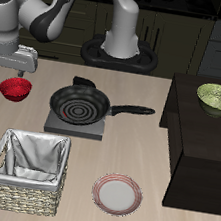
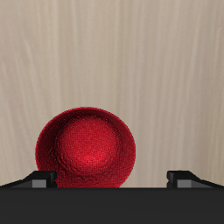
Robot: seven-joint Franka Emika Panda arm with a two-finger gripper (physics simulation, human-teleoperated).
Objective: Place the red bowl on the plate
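Wooden table (image 1: 129,136): red bowl (image 1: 15,89) sat on it near the side edge, well apart from the plate (image 1: 117,194). Claw (image 1: 10,66) hovered above the bowl, apparently spread, holding nothing.

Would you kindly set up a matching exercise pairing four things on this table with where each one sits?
Things:
1. red bowl
2. frying pan
3. olive-green bowl
4. plate

Places:
A. on the dark raised cabinet
B. near the table's front edge, beside the woven basket
C. just below the claw
D. on the flat burner at mid-table

Pairs: 1-C, 2-D, 3-A, 4-B
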